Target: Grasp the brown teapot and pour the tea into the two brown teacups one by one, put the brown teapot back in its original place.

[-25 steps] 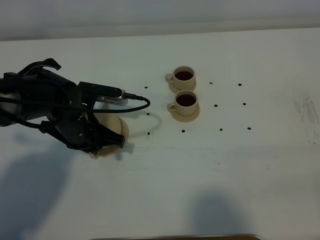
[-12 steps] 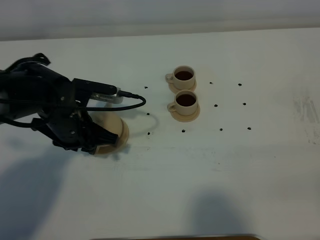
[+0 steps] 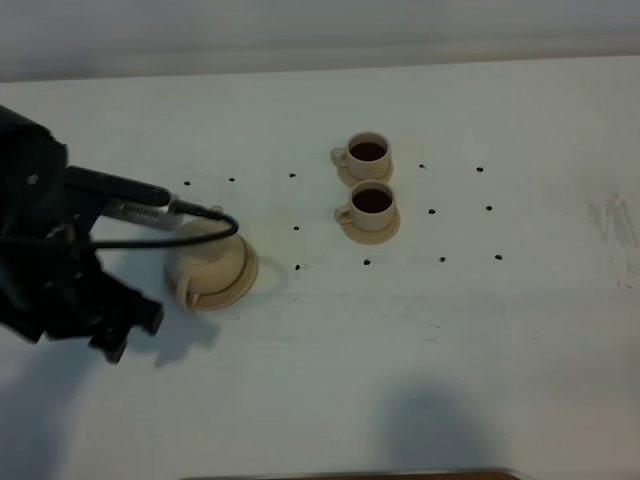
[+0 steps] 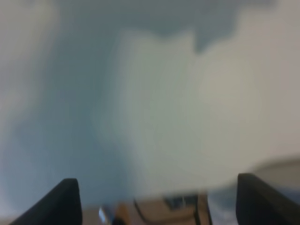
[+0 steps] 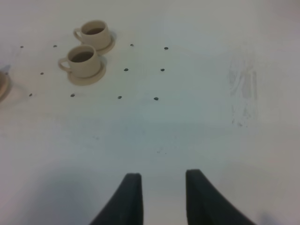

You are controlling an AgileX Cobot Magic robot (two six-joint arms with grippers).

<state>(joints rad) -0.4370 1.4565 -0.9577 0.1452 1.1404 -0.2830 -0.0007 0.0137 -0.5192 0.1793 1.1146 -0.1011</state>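
With the teapot [image 3: 205,262] on its saucer [image 3: 240,285] at the bench's [image 3: 520,330] left and both cups [image 3: 368,152] [image 3: 372,203] full, watch your empty, wide-open left fingers [image 4: 157,199] lifting clear of its near-side handle; the right fingers [image 5: 161,197] hold nothing, slightly parted.

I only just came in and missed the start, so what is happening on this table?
A two-armed robot is serving tea, and the pouring looks done. Both cups hold dark tea and stand on their small saucers. The teapot sits on its wide saucer, and nothing is holding it. The left arm's tool is beside the pot on the table's left, apart from it, with its fingers spread in the wrist view. The right arm's tool is empty, over bare table some way from the cups.
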